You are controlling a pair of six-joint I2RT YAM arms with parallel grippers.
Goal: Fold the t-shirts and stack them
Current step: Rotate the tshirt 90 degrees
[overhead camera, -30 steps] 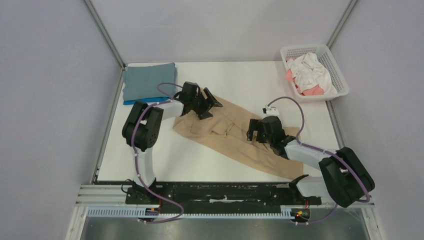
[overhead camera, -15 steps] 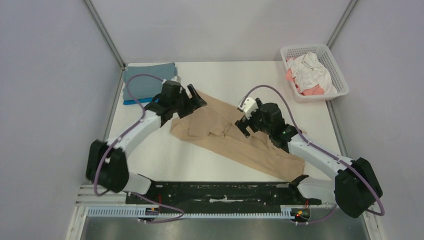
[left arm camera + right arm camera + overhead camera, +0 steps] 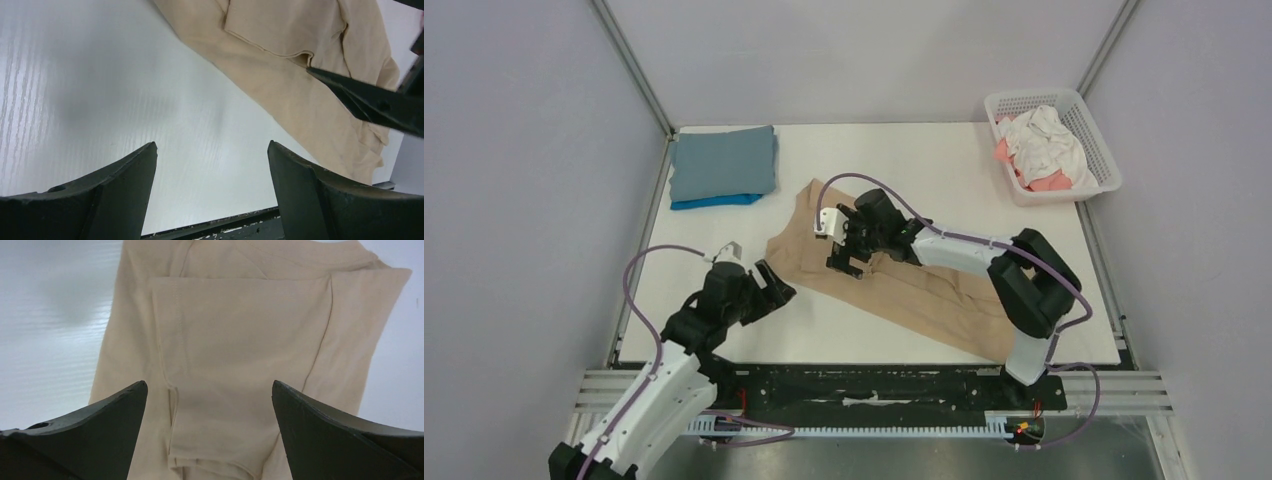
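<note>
A large tan-beige t-shirt (image 3: 924, 290) lies partly folded in a long diagonal band across the middle of the table. My right gripper (image 3: 848, 246) is open over its left end, above a folded sleeve (image 3: 235, 340), jaws wide apart and empty (image 3: 210, 390). My left gripper (image 3: 774, 286) is open and empty (image 3: 212, 150) over bare table just off the shirt's near-left edge (image 3: 300, 75). A folded grey-blue shirt (image 3: 723, 163) lies on a bright blue one (image 3: 714, 202) at the back left. White (image 3: 1044, 140) and coral-pink (image 3: 1052, 182) shirts sit crumpled in the basket.
A white lattice basket (image 3: 1096, 130) stands at the back right corner. Grey walls close the table on three sides. A black rail (image 3: 874, 385) runs along the near edge. The tip of the right gripper's finger (image 3: 370, 102) shows at the right of the left wrist view.
My left arm has drawn back from the shirt's far-left corner to the near left of the table. My right gripper has moved left along the shirt to its left end.
</note>
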